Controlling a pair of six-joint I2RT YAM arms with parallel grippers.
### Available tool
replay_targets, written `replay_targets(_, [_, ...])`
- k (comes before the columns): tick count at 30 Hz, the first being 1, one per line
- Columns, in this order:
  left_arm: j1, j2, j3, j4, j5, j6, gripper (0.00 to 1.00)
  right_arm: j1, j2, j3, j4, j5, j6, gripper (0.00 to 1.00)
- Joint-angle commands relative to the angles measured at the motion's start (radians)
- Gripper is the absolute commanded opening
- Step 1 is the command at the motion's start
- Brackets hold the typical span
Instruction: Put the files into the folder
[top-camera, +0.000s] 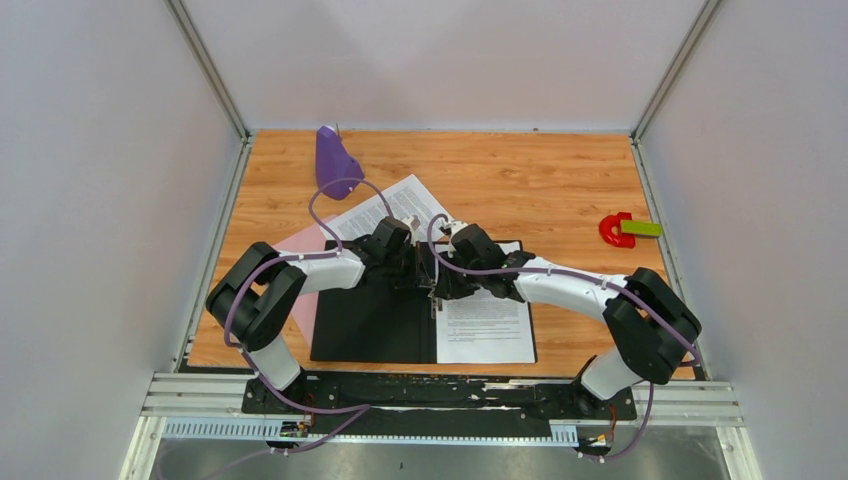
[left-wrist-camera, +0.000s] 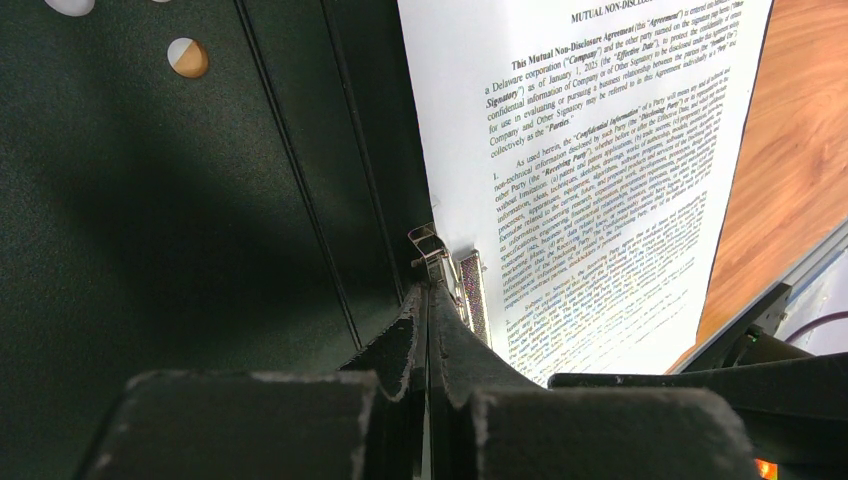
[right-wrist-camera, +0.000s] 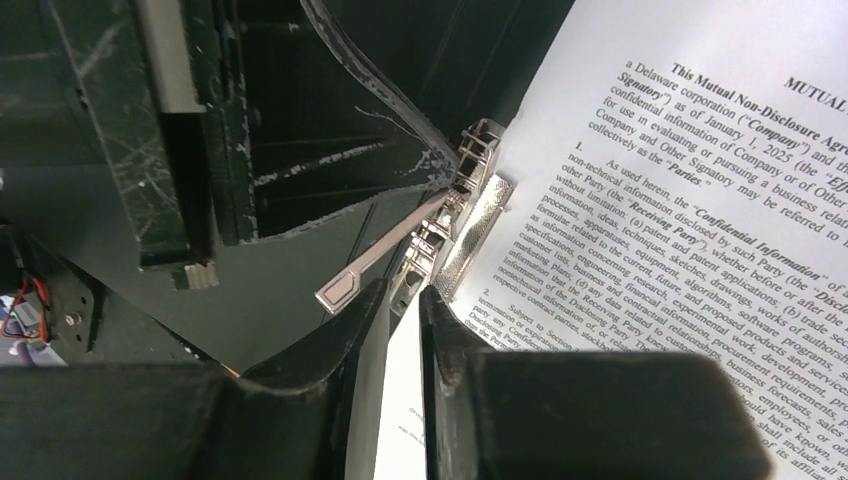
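1. Two pincers, both black and hard-edged with scuffed fingers. The left pincer (left-wrist-camera: 428, 297) is pressed fully shut with nothing visible between its fingers. Its tips sit right at the one shiny metal clip (left-wrist-camera: 452, 272).
2. The right pincer (right-wrist-camera: 404, 297) is parted by a narrow crack and grips nothing I can make out. One thin, flat metal lever (right-wrist-camera: 385, 255) lies just ahead of its tips.
3. One folder (top-camera: 370, 320) lies open beneath both pincers. It is flat, and its inside is matte black and finely grained.
4. Two files, white sheets dense with black print. The first file (top-camera: 490, 325) lies flat in the folder half to the right of the pincers. The second file (top-camera: 385, 208) lies askew on the wooden table (top-camera: 540, 180), just beyond the pincers.
5. One pink flat board (top-camera: 300, 250) lies to the left of the left pincer.
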Motion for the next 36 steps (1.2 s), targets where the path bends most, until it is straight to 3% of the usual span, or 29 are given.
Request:
replay_targets(1, [-0.009, 0.06, -0.031, -0.135, -0.094, 0.048, 0.0, -0.004, -0.032, 0.041, 0.058, 0.004, 0.053, 0.19])
replay_targets(18, [-0.016, 0.062, -0.031, -0.13, -0.101, 0.039, 0.0, -0.004, -0.007, 0.036, 0.113, -0.057, 0.082, 0.21])
replay_targets(36, [-0.017, 0.046, -0.037, -0.14, -0.118, 0.036, 0.0, -0.004, 0.04, -0.018, 0.079, -0.109, 0.046, 0.11])
